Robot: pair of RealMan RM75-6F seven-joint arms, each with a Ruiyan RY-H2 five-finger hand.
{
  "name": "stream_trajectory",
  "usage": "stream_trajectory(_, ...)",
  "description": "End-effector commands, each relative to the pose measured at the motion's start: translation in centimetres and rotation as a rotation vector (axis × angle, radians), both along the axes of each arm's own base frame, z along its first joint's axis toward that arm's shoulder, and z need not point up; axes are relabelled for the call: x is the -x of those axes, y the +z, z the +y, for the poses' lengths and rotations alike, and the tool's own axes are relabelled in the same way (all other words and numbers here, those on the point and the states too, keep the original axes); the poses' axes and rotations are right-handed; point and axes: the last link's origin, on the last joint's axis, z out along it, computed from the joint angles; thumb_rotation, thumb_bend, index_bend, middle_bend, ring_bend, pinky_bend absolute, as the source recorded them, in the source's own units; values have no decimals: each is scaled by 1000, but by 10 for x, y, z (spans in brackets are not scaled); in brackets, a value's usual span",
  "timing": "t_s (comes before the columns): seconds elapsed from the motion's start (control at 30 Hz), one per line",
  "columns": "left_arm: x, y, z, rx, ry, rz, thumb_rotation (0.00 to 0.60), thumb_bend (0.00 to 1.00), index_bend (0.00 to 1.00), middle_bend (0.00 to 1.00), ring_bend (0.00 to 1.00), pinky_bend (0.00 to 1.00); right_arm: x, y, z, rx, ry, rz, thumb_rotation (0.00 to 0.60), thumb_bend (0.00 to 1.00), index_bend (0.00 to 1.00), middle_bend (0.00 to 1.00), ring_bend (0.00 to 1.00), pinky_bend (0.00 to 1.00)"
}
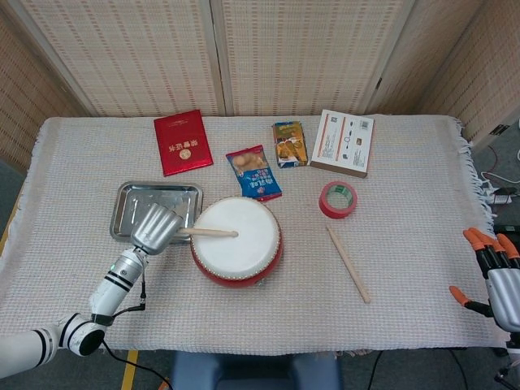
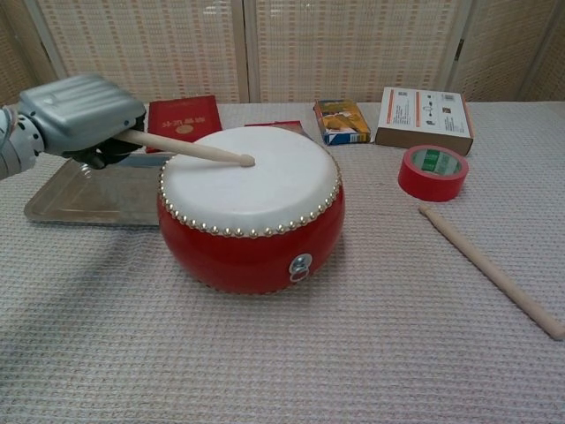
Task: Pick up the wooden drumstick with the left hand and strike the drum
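Observation:
A red drum (image 1: 236, 240) (image 2: 251, 207) with a white skin stands mid-table. My left hand (image 1: 154, 228) (image 2: 81, 116), just left of the drum, grips a wooden drumstick (image 1: 208, 232) (image 2: 184, 148). The stick slants down and its tip touches the white skin near the middle. A second drumstick (image 1: 347, 262) (image 2: 488, 268) lies flat on the cloth to the right of the drum. At the table's right edge my right hand (image 1: 496, 276) is raised with fingers spread, holding nothing.
A steel tray (image 1: 130, 203) (image 2: 62, 199) lies behind my left hand. A red tape roll (image 1: 337, 199) (image 2: 433, 172), a white box (image 1: 343, 142), two snack packets (image 1: 253, 172) (image 1: 289, 143) and a red booklet (image 1: 182, 141) lie beyond the drum.

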Motion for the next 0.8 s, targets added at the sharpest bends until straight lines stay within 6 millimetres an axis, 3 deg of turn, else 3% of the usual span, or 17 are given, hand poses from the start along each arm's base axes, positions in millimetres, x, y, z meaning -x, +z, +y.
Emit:
stream_trajectory(0.03, -10, 11, -1, 3, 35, -191, 600, 475, 1000, 1000, 1000, 1000, -1, 0, 0, 4, 5, 0, 600, 195, 28, 53, 0, 0)
stream_trajectory(0.17, -10, 19, -1, 28, 81, -306, 600, 475, 1000, 1000, 1000, 1000, -1, 1, 1, 7, 5, 2, 600, 196, 28, 53, 0, 0)
stream_trajectory(0.43, 6, -7, 1, 45, 11, -16, 600, 474, 1000, 1000, 1000, 1000, -1, -1, 0, 3, 1, 0, 600, 195, 29, 53, 0, 0)
stream_trajectory(0.53, 8, -10, 2, 53, 28, -1, 600, 476, 1000, 1000, 1000, 1000, -1, -1, 0, 2, 1, 1, 600, 195, 28, 53, 0, 0)
stream_trajectory(0.6, 4, -3, 3, 27, 42, -88, 600, 476, 1000, 1000, 1000, 1000, -1, 0, 0, 7, 1, 2, 600, 195, 29, 53, 0, 0)
stream_trajectory(0.7, 0, 10, 4, 40, 140, -353, 600, 476, 1000, 1000, 1000, 1000, -1, 1, 1, 12, -2, 4, 600, 194, 29, 53, 0, 0)
stream_trajectory(0.8, 3, 30, 16, 40, 203, -513, 600, 475, 1000, 1000, 999, 1000, -1, 0, 1, 10, -4, 4, 600, 195, 29, 53, 0, 0)
